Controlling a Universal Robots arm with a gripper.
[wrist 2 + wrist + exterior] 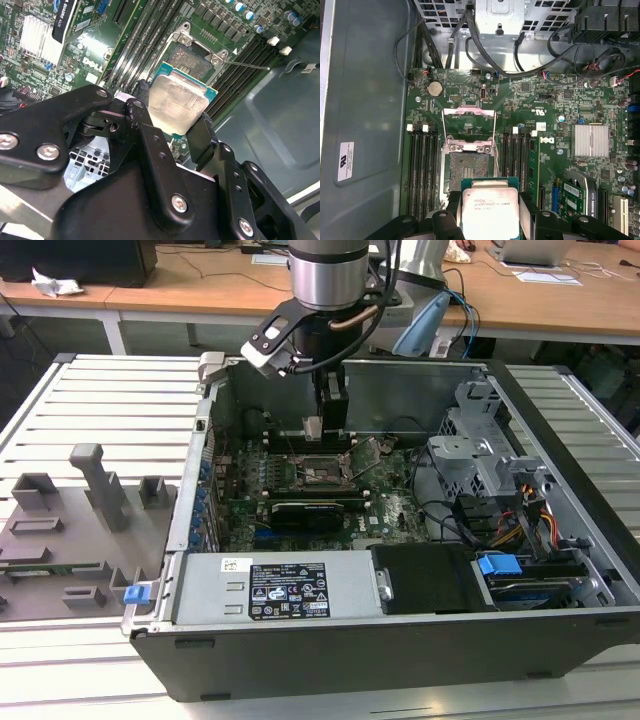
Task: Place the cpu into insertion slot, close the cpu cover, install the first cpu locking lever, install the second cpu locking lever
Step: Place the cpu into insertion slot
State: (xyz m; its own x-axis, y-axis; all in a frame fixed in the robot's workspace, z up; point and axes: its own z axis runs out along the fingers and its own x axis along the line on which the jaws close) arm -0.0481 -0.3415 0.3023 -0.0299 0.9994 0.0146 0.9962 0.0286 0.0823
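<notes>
My gripper (172, 120) is shut on the cpu (177, 102), a flat square chip with a silvery top and green rim, held by two opposite edges between black fingers (142, 100). In the first wrist view the cpu (490, 212) hangs above the green board, just beside the insertion slot (469, 172). The slot's dark centre is bare. The cpu cover (469, 111) stands flipped open at the slot's far side, and thin locking levers (495, 137) stick up beside it. In the exterior view the gripper (318, 432) hovers over the insertion slot (322, 472) inside the open case.
Long black memory slots (422, 170) flank the socket on both sides. A black card (305, 510), a finned heat sink (590, 140), cables (485, 50) and a metal drive cage (480, 445) crowd the case. The case walls (190, 490) box in the arm. A grey fixture (90, 520) lies outside.
</notes>
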